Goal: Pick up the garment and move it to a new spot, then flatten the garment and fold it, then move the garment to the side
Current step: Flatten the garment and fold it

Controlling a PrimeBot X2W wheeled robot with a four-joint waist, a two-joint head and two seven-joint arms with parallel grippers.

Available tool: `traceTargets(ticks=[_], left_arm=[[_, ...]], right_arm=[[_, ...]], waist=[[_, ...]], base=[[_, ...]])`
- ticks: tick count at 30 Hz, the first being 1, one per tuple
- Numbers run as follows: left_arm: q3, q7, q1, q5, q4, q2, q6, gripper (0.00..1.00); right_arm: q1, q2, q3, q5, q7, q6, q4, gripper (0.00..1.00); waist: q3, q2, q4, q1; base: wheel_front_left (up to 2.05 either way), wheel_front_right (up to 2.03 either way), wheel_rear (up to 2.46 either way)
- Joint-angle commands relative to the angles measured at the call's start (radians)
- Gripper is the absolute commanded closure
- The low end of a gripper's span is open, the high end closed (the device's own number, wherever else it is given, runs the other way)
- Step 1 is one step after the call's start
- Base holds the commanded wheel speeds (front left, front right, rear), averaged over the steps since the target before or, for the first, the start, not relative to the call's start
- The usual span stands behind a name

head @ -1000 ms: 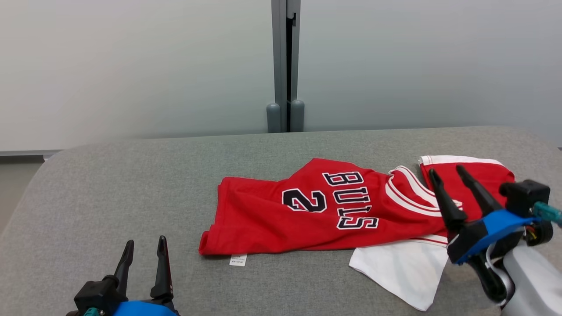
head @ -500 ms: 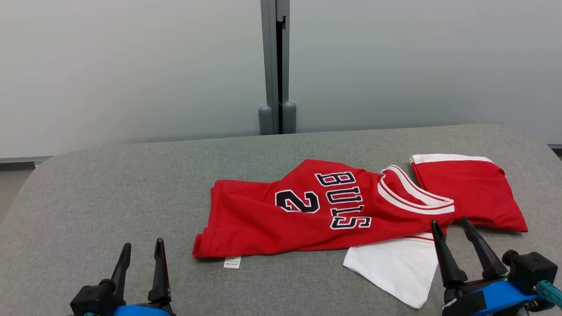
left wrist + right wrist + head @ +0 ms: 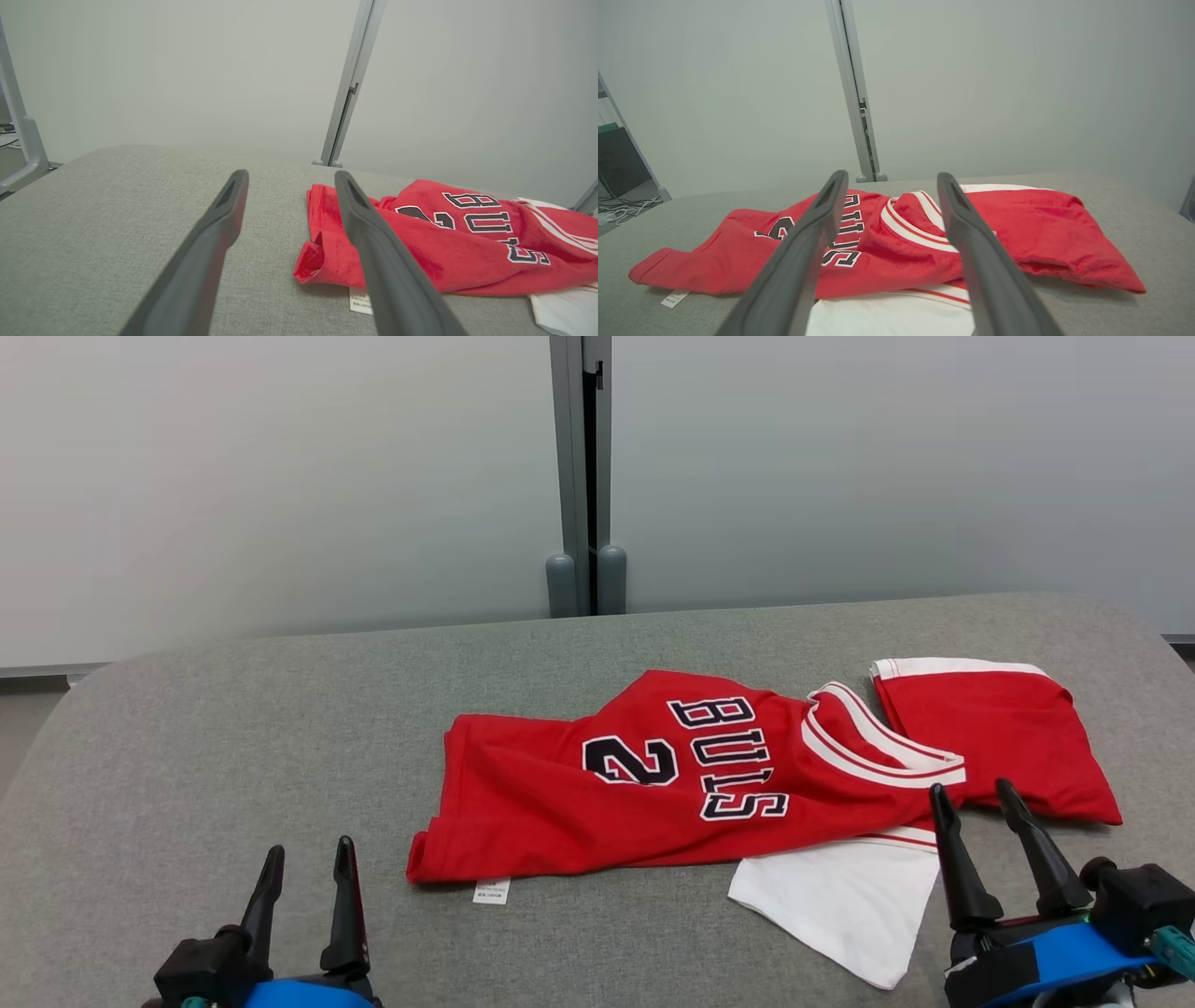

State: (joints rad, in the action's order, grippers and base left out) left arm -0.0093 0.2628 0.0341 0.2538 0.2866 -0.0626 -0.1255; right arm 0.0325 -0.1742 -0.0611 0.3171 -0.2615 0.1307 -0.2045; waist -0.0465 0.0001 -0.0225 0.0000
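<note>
Red jersey [image 3: 560, 803] lies rumpled, right of centre on the grey table [image 3: 233, 728]. We judge it light, limp and slippery, best pinched at hem or shoulder edge. Left gripper [image 3: 310, 847] and right gripper [image 3: 971, 789] have jaws wide, holding nothing.

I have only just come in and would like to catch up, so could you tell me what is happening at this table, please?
A two-armed robot is working on a red and white jersey that lies rumpled on the grey padded table. Neither gripper holds it: the left gripper is open over bare table off the jersey's hem end, and the right gripper is open by the collar end. The jersey is not yet flattened or folded.
</note>
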Motion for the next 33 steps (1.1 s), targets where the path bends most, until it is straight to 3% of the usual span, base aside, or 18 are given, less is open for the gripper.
traceTargets(ticks=[1, 6, 14, 19, 25, 33], left_arm=[[-0.005, 0.003, -0.021, 0.001, -0.001, 0.001, -0.007, 0.00], [-0.058, -0.059, -0.098, 0.043, 0.057, -0.032, -0.008, 0.00], [-0.182, -0.511, -0.309, 0.256, 0.148, -0.179, -0.006, 0.00], [-0.275, -0.728, -0.411, 0.366, 0.216, -0.279, -0.006, 0.00], [-0.344, -0.816, -0.509, 0.444, 0.332, -0.363, -0.006, 0.00], [-0.392, -0.882, -0.606, 0.465, 0.520, -0.385, -0.006, 0.00]], right_arm=[[0.012, -0.004, 0.007, -0.010, -0.005, 0.000, 0.004, 0.00], [0.028, -0.002, 0.010, -0.009, -0.005, 0.000, -0.004, 0.00], [0.068, 0.012, -0.010, 0.008, -0.005, 0.000, -0.024, 0.00], [0.096, 0.022, -0.037, 0.023, -0.005, 0.000, -0.037, 0.00], [0.141, 0.032, -0.057, 0.040, -0.005, 0.000, -0.046, 0.00], [0.181, 0.033, -0.065, 0.056, -0.005, 0.000, -0.058, 0.00]], waist=[[0.001, -0.0001, 0.001, 0.0000], [0.013, -0.0001, -0.024, 0.0000], [0.046, -0.0001, -0.110, 0.0000], [0.084, -0.0001, -0.176, 0.0000], [0.150, -0.0001, -0.248, 0.0000], [0.203, -0.0001, -0.295, 0.0000]], base=[[0.00, 0.00, 0.00], [0.00, 0.00, 0.00], [0.00, 0.00, 0.00], [0.00, 0.00, 0.00], [0.00, 0.00, 0.00], [0.00, 0.00, 0.00]])
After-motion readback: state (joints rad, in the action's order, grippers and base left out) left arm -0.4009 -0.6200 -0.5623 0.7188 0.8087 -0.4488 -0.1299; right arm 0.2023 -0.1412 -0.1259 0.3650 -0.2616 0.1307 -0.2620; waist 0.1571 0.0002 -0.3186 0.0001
